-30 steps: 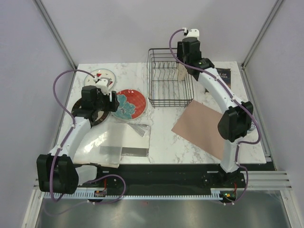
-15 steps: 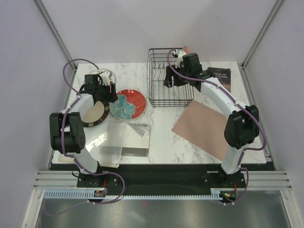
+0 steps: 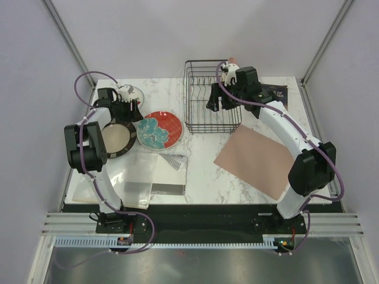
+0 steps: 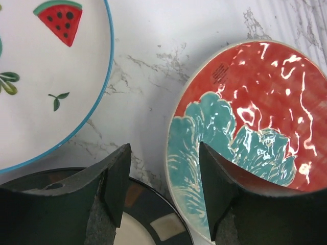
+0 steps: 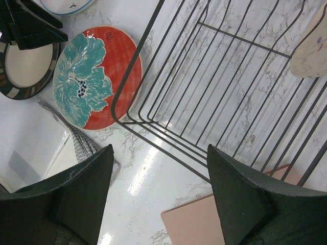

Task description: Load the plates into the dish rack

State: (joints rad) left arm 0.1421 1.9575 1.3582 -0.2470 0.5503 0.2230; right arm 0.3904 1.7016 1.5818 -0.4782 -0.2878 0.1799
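Observation:
My left gripper point(image 3: 135, 113) is open and empty, low over the gap between three plates: the white fruit plate point(image 4: 46, 76), the red plate with a teal flower point(image 4: 255, 127) and the dark brown-rimmed plate point(image 4: 148, 219). In the top view these are the white point(image 3: 131, 93), red point(image 3: 159, 130) and brown-rimmed point(image 3: 115, 139) plates. My right gripper point(image 3: 214, 105) is open and empty above the black wire dish rack point(image 3: 212, 97), over its middle. The pink-and-cream plate point(image 5: 311, 46) stands inside the rack at its far right side point(image 3: 233, 60).
A pinkish-brown mat point(image 3: 260, 160) lies right of centre, partly under the right arm. A dark book point(image 3: 275, 93) lies at the back right. A clear bag with grey cloth point(image 3: 151, 174) lies near the front left. Walls enclose the table.
My right gripper let go of the pink-and-cream plate in the rack and pulled towards the rack's front. My left arm swung back over the plates at the left.

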